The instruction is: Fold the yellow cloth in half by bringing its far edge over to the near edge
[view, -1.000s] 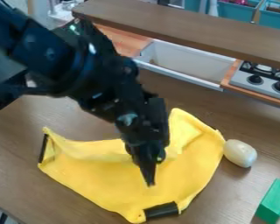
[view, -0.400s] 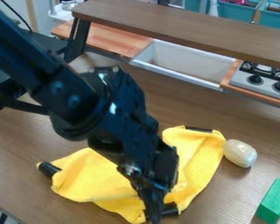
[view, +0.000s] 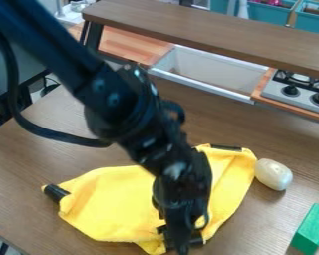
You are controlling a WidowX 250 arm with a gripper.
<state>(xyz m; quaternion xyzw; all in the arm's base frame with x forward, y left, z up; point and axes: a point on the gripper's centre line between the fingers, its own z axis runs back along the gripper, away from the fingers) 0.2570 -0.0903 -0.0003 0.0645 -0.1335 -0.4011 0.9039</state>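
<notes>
The black gripper [view: 182, 244] points down at the near edge of a yellow cloth [view: 115, 201], low in the view. How far open it is I cannot tell, nor whether it has hold of the cloth. Right beside its tip, partly hidden behind it, is a black patch [view: 197, 240] on the cloth's near edge. The cloth lies spread and wrinkled on the brown table [view: 22, 164], one part running to the left and another up to the right, with the arm [view: 122, 107] crossing over the middle. A second black patch [view: 56, 193] sits at the cloth's left corner and a third [view: 227, 148] along its top right edge. Just beside that right side lies a pale, rounded, egg-like object [view: 273, 175]. Nearer the camera, at the right edge of the view, is a green block [view: 311, 229], well apart from the cloth. Beyond the table are a white sink [view: 209, 72] set in a wooden counter [view: 129, 45], a grey stove [view: 292, 92] with black knobs, a brown shelf [view: 209, 30] above them, and teal bins [view: 265, 13] at the back.
</notes>
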